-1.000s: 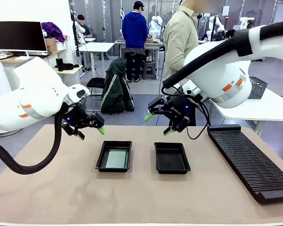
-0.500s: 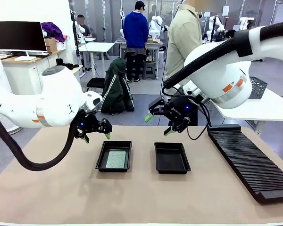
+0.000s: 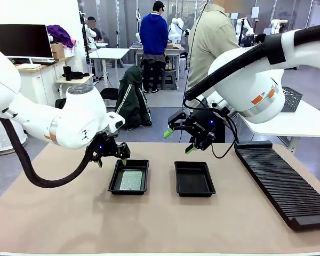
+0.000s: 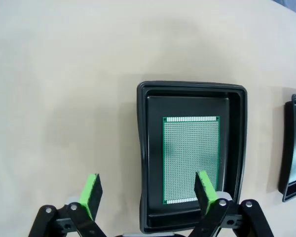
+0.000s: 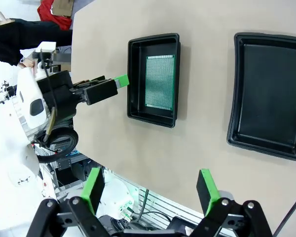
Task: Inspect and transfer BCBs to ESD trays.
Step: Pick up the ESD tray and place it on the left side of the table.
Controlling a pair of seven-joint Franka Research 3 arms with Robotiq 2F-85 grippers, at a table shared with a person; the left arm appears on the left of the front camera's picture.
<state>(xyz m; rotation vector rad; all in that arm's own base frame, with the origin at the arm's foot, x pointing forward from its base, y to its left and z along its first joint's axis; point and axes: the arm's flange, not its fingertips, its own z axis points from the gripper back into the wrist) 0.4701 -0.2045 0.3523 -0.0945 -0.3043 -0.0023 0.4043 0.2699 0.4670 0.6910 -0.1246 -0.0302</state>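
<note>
BCB [image 3: 131, 180], a single green perforated board, lay flat on the floor of the left ESD tray [image 3: 114, 179], with dark floor showing all round its edges. The right ESD tray [image 3: 194, 178] sat just beside it on the desk [image 3: 69, 213], bare inside.

The left pincer [image 3: 111, 159] hung above the far left corner of the loaded tray with its fingers spread wide and nothing between them. In the left wrist view, one green pad sat over the board and the other over bare desk, so the span straddled the tray's wall. The right pincer [image 3: 177, 141] hovered higher beyond the bare tray, likewise apart and holding nothing.

Going straight down from that line would probably land a finger on the flared rim, tipping or shoving the tray. The board looked thin and flush to the floor, so the pads might skid across it or scrape it rather than catch an edge.
</note>
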